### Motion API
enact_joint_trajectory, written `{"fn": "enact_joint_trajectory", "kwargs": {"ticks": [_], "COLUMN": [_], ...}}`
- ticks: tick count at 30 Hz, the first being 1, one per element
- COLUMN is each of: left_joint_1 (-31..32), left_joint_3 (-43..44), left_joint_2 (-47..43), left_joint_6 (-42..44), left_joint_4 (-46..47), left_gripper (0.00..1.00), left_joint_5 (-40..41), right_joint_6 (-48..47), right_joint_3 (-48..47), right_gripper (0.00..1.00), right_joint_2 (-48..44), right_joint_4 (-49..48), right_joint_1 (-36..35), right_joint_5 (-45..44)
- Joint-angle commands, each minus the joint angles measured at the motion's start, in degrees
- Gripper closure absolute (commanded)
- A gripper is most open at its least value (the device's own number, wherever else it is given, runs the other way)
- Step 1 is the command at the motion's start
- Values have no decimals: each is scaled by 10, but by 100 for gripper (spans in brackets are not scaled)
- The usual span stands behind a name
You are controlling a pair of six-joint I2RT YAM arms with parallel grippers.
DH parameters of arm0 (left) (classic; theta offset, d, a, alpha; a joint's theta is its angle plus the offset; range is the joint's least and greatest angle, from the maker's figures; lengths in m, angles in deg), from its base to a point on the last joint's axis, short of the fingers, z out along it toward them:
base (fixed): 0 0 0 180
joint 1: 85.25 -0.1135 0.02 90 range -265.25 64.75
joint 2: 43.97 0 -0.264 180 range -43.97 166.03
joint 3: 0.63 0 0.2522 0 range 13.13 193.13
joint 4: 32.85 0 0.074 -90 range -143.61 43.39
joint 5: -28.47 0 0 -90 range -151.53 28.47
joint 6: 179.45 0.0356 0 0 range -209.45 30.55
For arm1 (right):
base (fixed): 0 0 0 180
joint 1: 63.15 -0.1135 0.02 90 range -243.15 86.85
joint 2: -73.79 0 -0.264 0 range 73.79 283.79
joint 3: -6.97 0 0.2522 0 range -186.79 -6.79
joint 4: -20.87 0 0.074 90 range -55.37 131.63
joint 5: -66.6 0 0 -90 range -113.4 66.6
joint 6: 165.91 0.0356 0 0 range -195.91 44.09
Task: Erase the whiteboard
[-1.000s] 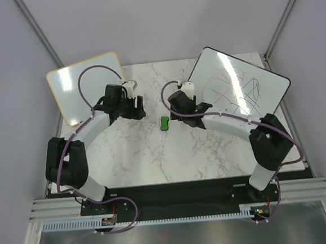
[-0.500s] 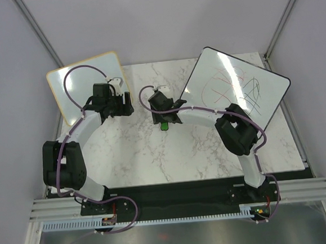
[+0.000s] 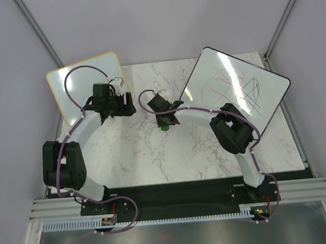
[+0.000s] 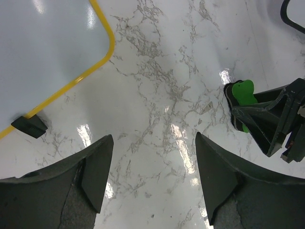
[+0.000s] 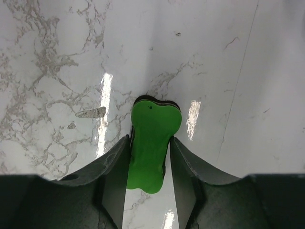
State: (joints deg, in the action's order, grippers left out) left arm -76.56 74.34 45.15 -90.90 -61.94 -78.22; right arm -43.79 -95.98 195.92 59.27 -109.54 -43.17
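Observation:
The whiteboard [image 3: 234, 88], black-framed and marked with red and black scribbles, leans at the back right of the marble table. A green bone-shaped eraser [image 5: 152, 138] with a black felt underside lies on the table left of it; it also shows in the top view [image 3: 164, 127] and in the left wrist view [image 4: 244, 93]. My right gripper [image 5: 148, 162] is closed on the eraser's narrow waist, one finger on each side, with the eraser resting on the table. My left gripper [image 4: 155, 181] is open and empty above bare marble, left of the eraser.
A second white board with a tan-yellow frame [image 3: 83, 83] stands at the back left, close behind the left gripper [image 3: 125, 105]; its corner and a black foot show in the left wrist view [image 4: 28, 125]. The right arm's cable loops near the eraser.
The right gripper has moved left and down from in front of the whiteboard to the eraser and closed round it. The left gripper has drawn back left toward the tan-framed board.

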Motion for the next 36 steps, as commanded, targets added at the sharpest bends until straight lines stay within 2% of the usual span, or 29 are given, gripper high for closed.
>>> {"fn": "enact_joint_trajectory", "kwargs": {"ticks": [1,4,7,8,9,10,13,16,20,23,25,29,30,36], "left_joint_1": [-3,-3,-3,-3,-3,-3,-3,-3,4,19,37,69,79,110], "left_joint_3": [1,1,2,2,2,4,10,27,72,144,220,366,421,607], "left_joint_2": [-16,-16,-14,-14,-13,-12,-7,5,48,123,169,319,344,502], "left_joint_6": [9,10,10,10,10,10,11,14,27,3,-11,-47,-53,-93], "left_joint_4": [5,6,7,6,7,7,8,19,57,88,98,99,99,104], "left_gripper": [23,23,23,23,22,22,22,24,36,36,33,27,26,21], "left_joint_5": [-19,-20,-22,-24,-25,-26,-38,-89,-217,-292,-320,-358,-363,-418], "right_joint_6": [9,8,7,5,4,4,-7,-42,-116,-169,-198,-232,-239,-271], "right_joint_3": [-20,-21,-21,-21,-20,-19,-5,39,92,142,165,221,226,246], "right_gripper": [55,60,69,79,86,100,100,100,100,100,100,100,100,100], "right_joint_2": [3,0,-2,-2,-5,-7,-28,-84,-196,-273,-311,-412,-424,-483], "right_joint_4": [6,8,8,9,9,9,5,-25,-51,-52,-57,-68,-70,-84], "right_joint_1": [-3,-4,-4,-4,-3,-3,-2,-3,6,29,65,154,167,234], "right_joint_5": [-24,-28,-37,-39,-40,-40,-59,-76,-75,-67,-40,3,4,42]}}
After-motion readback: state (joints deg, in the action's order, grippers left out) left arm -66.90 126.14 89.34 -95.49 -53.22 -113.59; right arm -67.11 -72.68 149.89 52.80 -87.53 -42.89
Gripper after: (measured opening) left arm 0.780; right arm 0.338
